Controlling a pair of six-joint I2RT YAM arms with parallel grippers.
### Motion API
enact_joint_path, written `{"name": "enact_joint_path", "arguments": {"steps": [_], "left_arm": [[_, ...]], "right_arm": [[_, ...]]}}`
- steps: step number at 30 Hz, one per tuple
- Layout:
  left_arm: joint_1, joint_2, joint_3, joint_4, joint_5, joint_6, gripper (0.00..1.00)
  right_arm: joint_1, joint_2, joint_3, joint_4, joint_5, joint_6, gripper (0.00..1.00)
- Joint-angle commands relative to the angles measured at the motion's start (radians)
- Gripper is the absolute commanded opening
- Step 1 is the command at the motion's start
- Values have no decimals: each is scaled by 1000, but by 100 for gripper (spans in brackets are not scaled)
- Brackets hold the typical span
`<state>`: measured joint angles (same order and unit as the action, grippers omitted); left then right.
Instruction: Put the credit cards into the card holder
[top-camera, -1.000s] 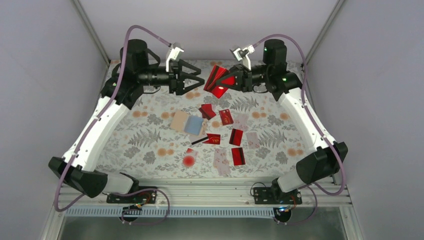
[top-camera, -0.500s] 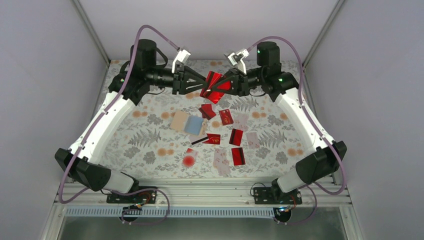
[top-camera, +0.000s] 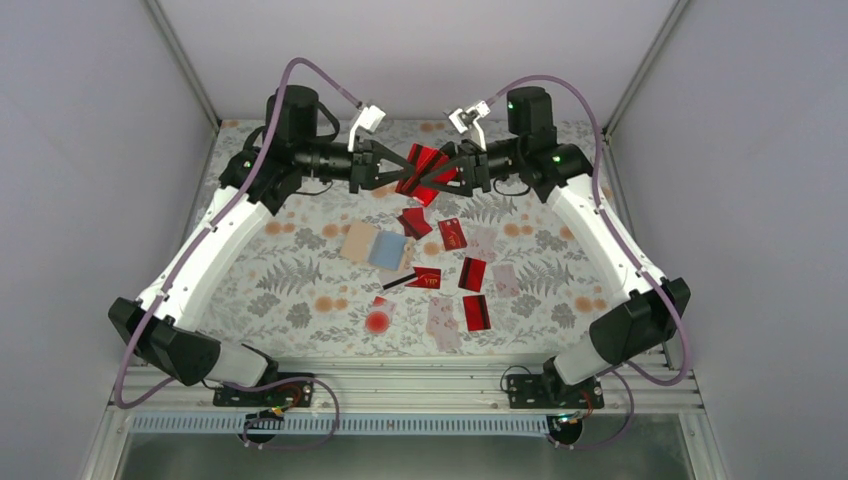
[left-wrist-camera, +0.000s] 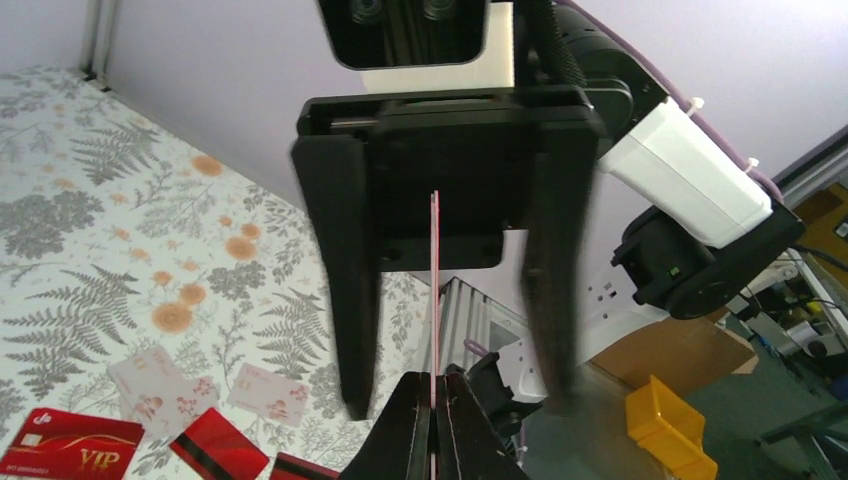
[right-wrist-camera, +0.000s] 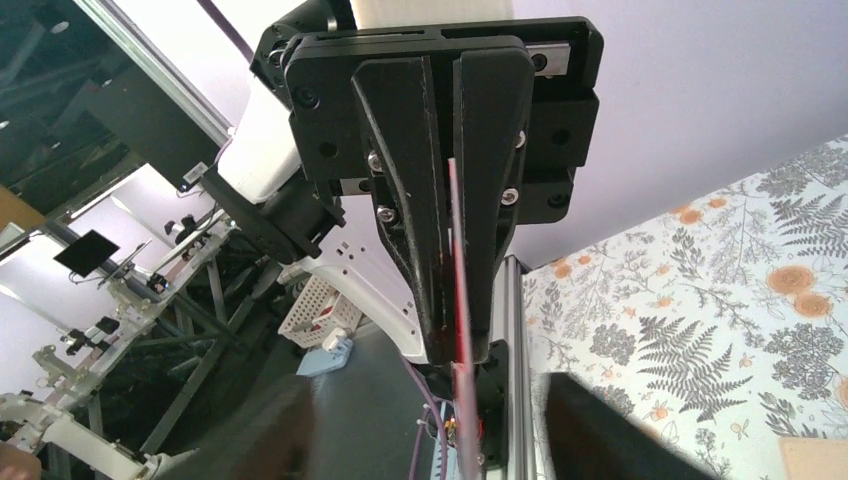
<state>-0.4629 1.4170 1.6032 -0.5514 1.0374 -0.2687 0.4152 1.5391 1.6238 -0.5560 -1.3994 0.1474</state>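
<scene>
With the left gripper (top-camera: 412, 182) clamped on the two red cards (top-camera: 428, 160) and the right gripper (top-camera: 436, 184) parted around them, the right should back straight off without brushing them.

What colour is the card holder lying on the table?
The card holder is tan-beige with a light blue panel, clearest in the top external view.

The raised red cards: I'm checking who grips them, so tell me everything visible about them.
The two red cards are thin, flat, glossy and plastic-looking, held up above the far end of the floral table. The left gripper is shut on one edge; the right gripper stands open around them, not touching.
</scene>
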Motion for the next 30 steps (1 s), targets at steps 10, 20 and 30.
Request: {"name": "enact_joint_path", "arguments": {"steps": [10,20,30], "left_arm": [[6,-36,-102,71,-55,-47,2],[6,-26,-148,92,-40,-47,2],[6,-31,-146,69,-33,-30,2]], "right_arm": [[-41,-127,-283,31,143,-6,34],[-81,-162,-285,136,154,58,34],[-120,-179,-275,133,141,68,7]]}}
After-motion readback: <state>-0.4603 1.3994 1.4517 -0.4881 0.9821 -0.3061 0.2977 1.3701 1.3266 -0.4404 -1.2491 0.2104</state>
